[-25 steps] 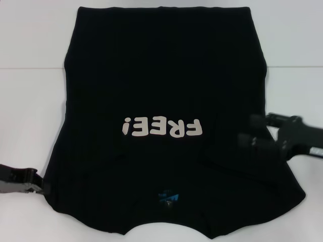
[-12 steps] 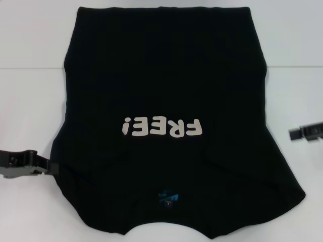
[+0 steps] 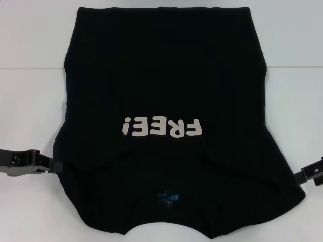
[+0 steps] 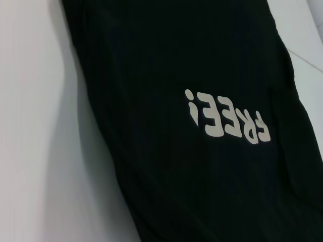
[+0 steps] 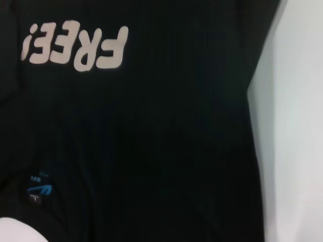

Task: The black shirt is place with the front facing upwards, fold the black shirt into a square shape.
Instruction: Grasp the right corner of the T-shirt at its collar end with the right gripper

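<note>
The black shirt (image 3: 166, 91) is spread flat on the white counter (image 3: 30, 101), front side up, with the collar end nearest the robot and the hem at the far edge. The cream lettering (image 3: 161, 127) is seen upside down from the head view, across the middle of the cloth. A small blue neck label (image 3: 168, 196) is seen just inside the collar, near the shirt's near edge. The sleeves appear tucked in along the sides, so that the outline narrows toward the far end; soft creases are seen below the lettering.

The left pincer (image 3: 48, 165) is held low at the shirt's left edge, level with the shoulder area, its tip touching the cloth. It is closed, pinching the shirt's edge.

The right pincer (image 3: 303, 175) is seen at the shirt's right edge, near the right shoulder, partly cut off by the frame. Its opening cannot be told.

In both wrist views only shirt and counter are shown.
</note>
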{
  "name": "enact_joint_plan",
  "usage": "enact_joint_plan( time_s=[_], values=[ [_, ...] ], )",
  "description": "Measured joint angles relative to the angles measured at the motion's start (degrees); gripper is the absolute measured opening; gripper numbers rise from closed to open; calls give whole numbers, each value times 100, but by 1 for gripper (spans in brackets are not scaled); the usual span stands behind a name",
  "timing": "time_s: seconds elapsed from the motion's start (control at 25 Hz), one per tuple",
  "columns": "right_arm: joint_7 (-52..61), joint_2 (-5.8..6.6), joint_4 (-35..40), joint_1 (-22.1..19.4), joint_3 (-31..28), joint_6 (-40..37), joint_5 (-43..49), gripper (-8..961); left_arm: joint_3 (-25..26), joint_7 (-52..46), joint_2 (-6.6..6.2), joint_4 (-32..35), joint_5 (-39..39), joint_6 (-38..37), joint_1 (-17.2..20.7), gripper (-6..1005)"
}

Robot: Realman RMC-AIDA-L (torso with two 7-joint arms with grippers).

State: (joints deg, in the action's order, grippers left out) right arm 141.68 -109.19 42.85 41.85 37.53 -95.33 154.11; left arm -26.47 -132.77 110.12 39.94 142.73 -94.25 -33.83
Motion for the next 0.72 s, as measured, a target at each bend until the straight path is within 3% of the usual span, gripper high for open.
enact_joint_plan(
  time_s=[0.4, 0.72],
  values=[
    [105, -1, -292, 45, 469, 433, 14, 728, 2, 10, -13, -4, -16, -32, -55, 51],
    [109, -78, -349, 130, 634, 480, 22, 718, 1, -32, -21, -4, -18, -5, -71, 57]
  ],
)
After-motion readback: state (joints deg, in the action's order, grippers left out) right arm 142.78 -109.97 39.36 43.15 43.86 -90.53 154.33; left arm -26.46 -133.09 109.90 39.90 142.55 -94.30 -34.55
